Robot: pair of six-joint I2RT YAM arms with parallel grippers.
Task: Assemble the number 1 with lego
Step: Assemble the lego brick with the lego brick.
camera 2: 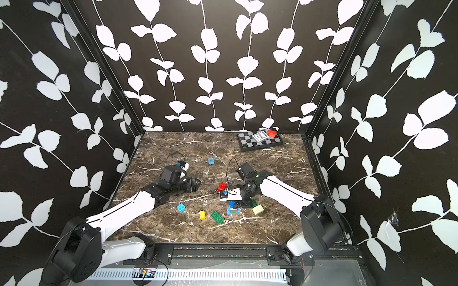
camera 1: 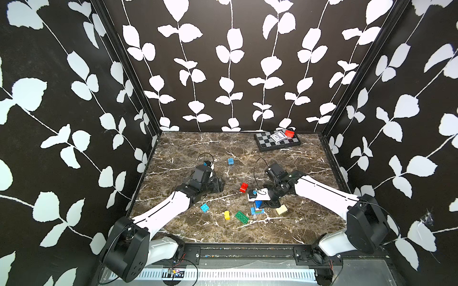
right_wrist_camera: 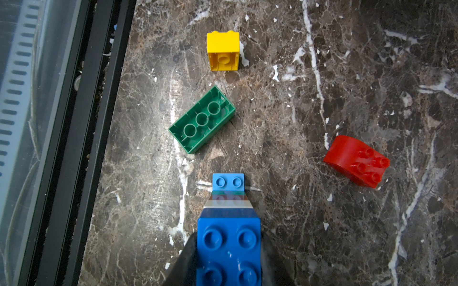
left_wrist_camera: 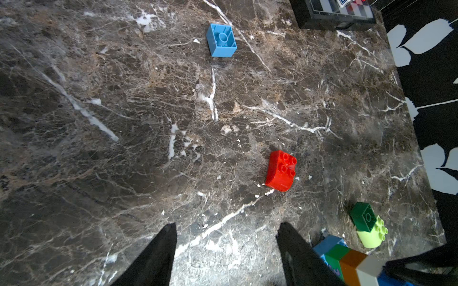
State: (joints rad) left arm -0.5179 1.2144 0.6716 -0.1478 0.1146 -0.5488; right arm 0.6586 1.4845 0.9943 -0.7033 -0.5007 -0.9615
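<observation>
Plastic, hard and glossy, is all we handle here. The piece in hand is a dark blue studded plastic brick [right_wrist_camera: 229, 250] at the bottom centre of the right wrist view. It is pinched by its two smooth side walls between the right arm's fingers [right_wrist_camera: 184, 262], which are closed tight on it. It seems seated on the white end of a short column of joined bricks, white, orange, green and light blue [right_wrist_camera: 228, 190], which sits just below the centre in a top view [camera 1: 257, 210]. The left arm's fingers [left_wrist_camera: 156, 252], at the bottom of the left wrist view, stand partly apart over the marble-patterned worktop [left_wrist_camera: 124, 123] and hold nothing. Loose pieces lie around: a red curved brick [right_wrist_camera: 357, 161] at the right, a green oblong brick [right_wrist_camera: 202, 120] upside down at the centre, and a yellow square brick [right_wrist_camera: 223, 50] above it. We judge these bricks light, stiff and slick-sided, so we would grip the flat walls rather than the studs and press straight, since the column could hinge at a joint.
</observation>
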